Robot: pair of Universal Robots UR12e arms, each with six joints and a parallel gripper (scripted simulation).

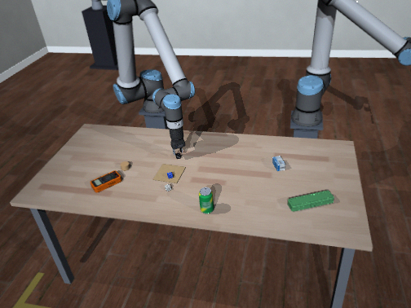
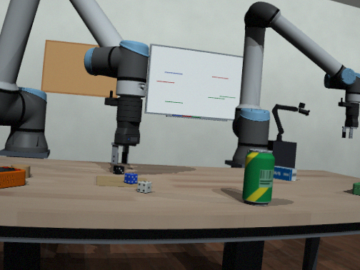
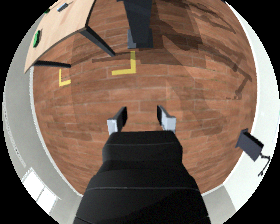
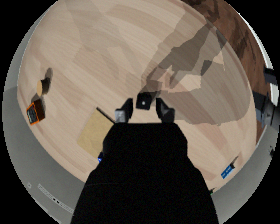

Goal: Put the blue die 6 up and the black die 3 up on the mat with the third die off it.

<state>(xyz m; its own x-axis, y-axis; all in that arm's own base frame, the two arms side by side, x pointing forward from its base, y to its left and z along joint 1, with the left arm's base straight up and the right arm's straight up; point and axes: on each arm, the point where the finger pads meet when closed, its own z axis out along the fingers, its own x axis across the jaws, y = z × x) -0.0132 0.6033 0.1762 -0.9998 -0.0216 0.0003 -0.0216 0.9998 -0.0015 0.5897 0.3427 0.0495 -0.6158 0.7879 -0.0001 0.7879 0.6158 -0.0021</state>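
1. Black die (image 1: pixel 178 156) (image 2: pixel 118 169) (image 4: pixel 144 101): located on the desk (image 1: pixel 240 191) (image 2: pixel 178 206) (image 4: pixel 75 65), off the mat (image 1: pixel 162 172) (image 2: pixel 108 181) (image 4: pixel 93 134), at its far side; one pip shown on top.
2. Right fingers (image 1: pixel 178 152) (image 2: pixel 119 162): spread, set just above the black die.
3. Blue die (image 1: pixel 170 175) (image 2: pixel 131 178) (image 4: pixel 100 160): seated on the mat.
4. White die (image 1: pixel 168 187) (image 2: pixel 144 186): placed off the mat, near side.
5. Left fingers (image 2: pixel 347 137): spread, held well right of the dice.

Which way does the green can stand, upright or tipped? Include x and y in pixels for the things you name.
Upright: the green can (image 1: pixel 206 201) (image 2: pixel 258 177) stands on its base, with its silver top facing up.
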